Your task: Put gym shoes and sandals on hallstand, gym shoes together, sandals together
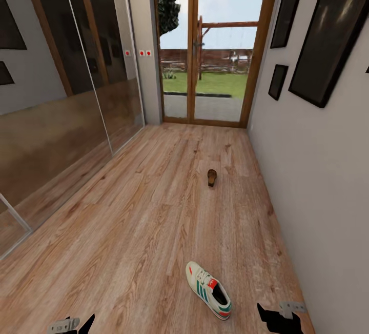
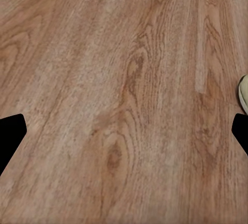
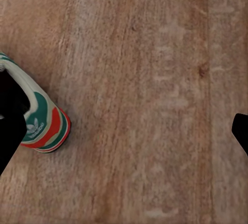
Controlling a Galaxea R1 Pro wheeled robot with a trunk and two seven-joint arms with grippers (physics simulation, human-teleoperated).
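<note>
While both pincers hang open, we've racked nothing
gym shoe (image 1: 208,290) and sandal (image 1: 211,177) sit on the corridor floor (image 1: 138,211)

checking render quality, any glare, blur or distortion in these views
Head view: wide-angle warp bows the door frame and walls; the glossy glass panels mirror the floor; the sandal is small and soft. Left wrist view: even light, grain sharp, no glare. Right wrist view: floor slightly blurry, faint shadow under the sneaker.
</note>
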